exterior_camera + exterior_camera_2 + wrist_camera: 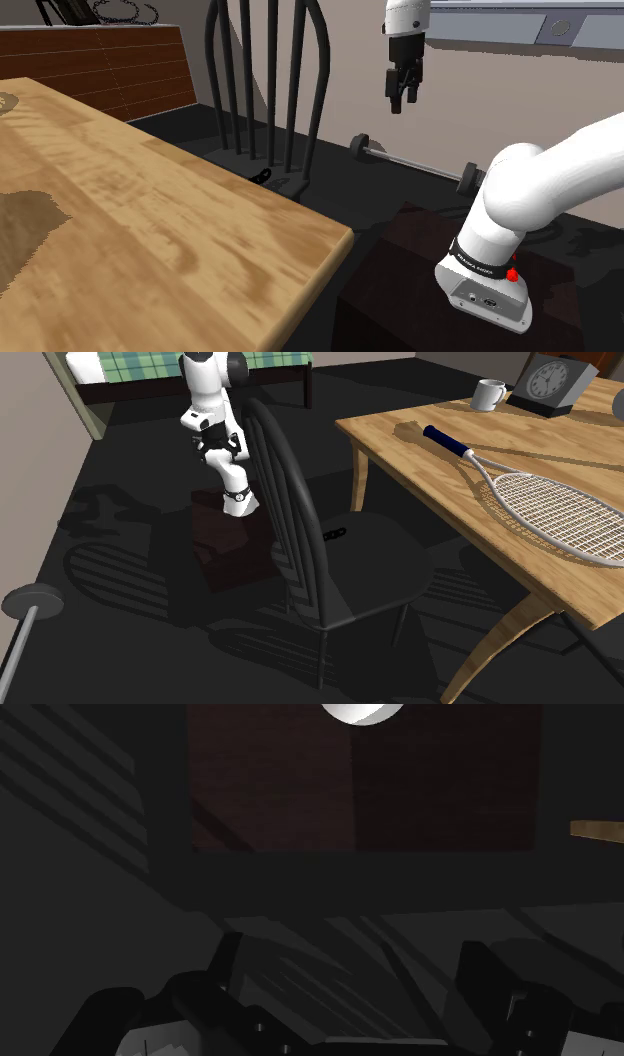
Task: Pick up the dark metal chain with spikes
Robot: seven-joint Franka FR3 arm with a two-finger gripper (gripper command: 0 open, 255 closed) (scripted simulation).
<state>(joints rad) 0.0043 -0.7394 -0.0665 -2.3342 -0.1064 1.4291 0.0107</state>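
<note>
The counter (150, 230) takes the shoulder view's left, pale wood, its long edge running past the chair (370, 577). That dark chair is where your play is. In the second exterior view its seat faces the counter and its tall slatted back is turned toward the robot.

The white arm (540, 190) climbs off the stand (400, 290) and carries the hand high, up level with the top of the chair back. The fingers (228, 966) point straight down and stand apart with nothing between them: open and empty. In the wrist view they look down on the stand's top and the dim floor.

Now the target. The chain (335, 535) is a small dark strand lying flat on the chair seat, toward the far part of the seat close to the foot of the slats. In the shoulder view you can catch it low under the slats, just beside the counter's edge.

Here is what the move turns on, as I read it. The chain sits well below the fingers and on the other side of the chair back, toward the counter. You need to clear the back rail, then descend onto the seat. The strand looks to run roughly across the seat, but it is too small to fix the axis.
</note>
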